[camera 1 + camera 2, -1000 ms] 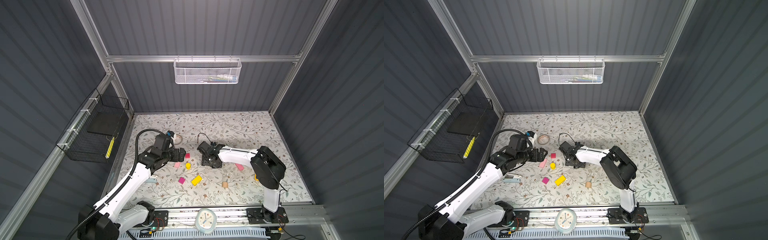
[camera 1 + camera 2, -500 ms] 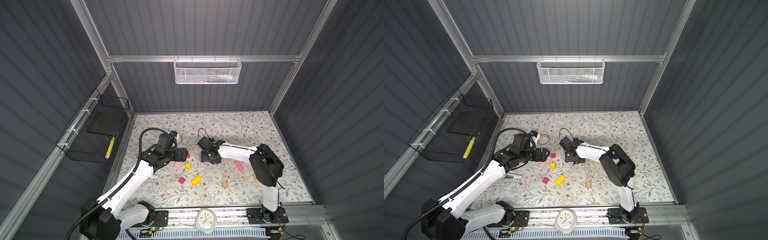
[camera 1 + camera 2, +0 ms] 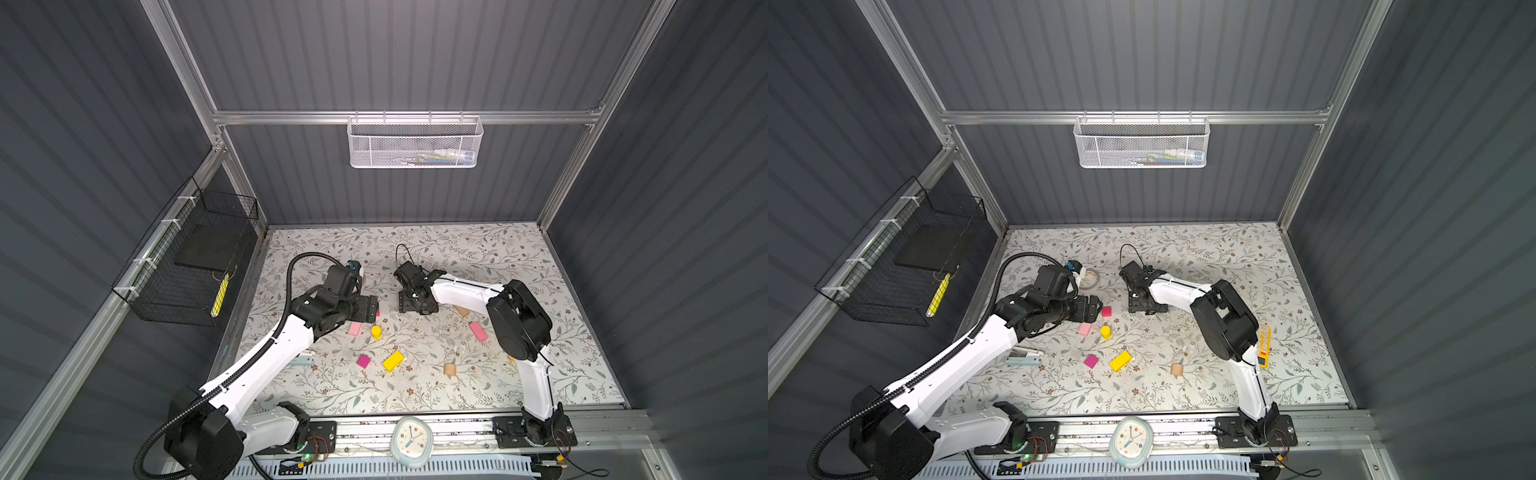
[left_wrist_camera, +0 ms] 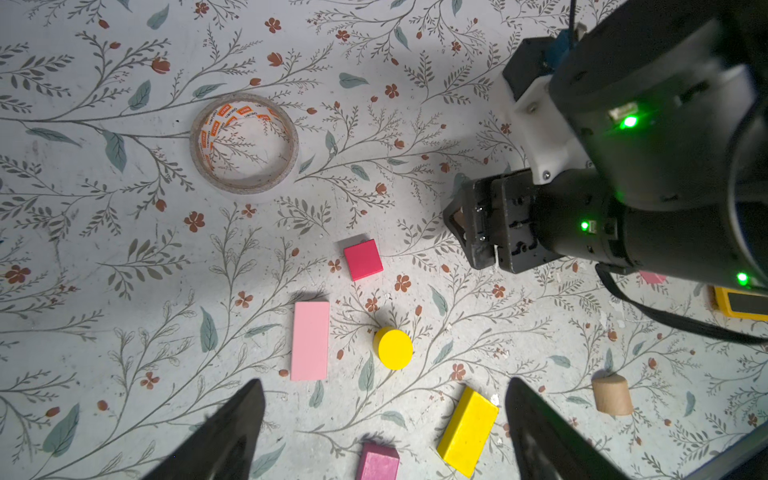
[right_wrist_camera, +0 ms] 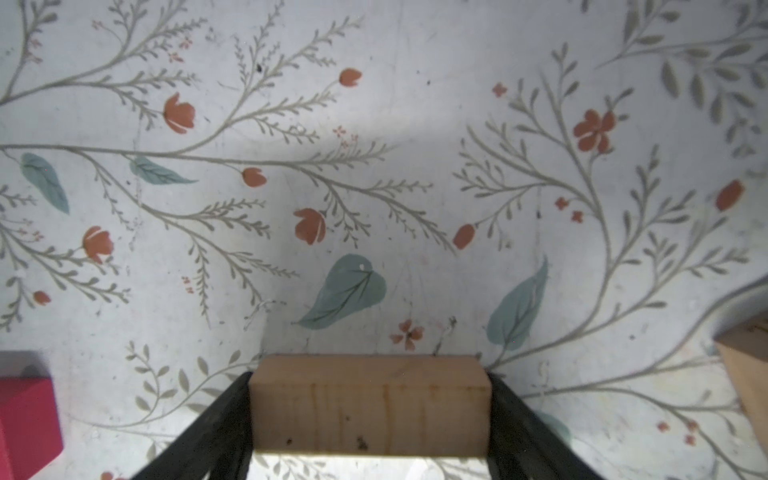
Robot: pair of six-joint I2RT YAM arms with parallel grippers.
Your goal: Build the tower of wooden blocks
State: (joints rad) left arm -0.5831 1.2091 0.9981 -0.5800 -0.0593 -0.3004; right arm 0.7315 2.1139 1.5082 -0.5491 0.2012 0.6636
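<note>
My right gripper is opening around a plain tan wood block, down on the mat near the middle; in both top views my right gripper hides it. My left gripper is open and hovers over loose wood blocks: a pink bar, a yellow cylinder, a red-magenta cube, a yellow bar and a magenta cube. A tan cylinder, another pink bar and a tan block lie further right. No tower shows in any view.
A tape roll lies behind the left gripper. A white stapler sits at the left and a yellow-orange calculator beside the right arm. A clock rests on the front rail. Wire baskets hang on the left and back walls.
The right gripper has drawn a little toward the back with the tan block. The left gripper has shifted slightly right, over the pink bar and yellow cylinder.
</note>
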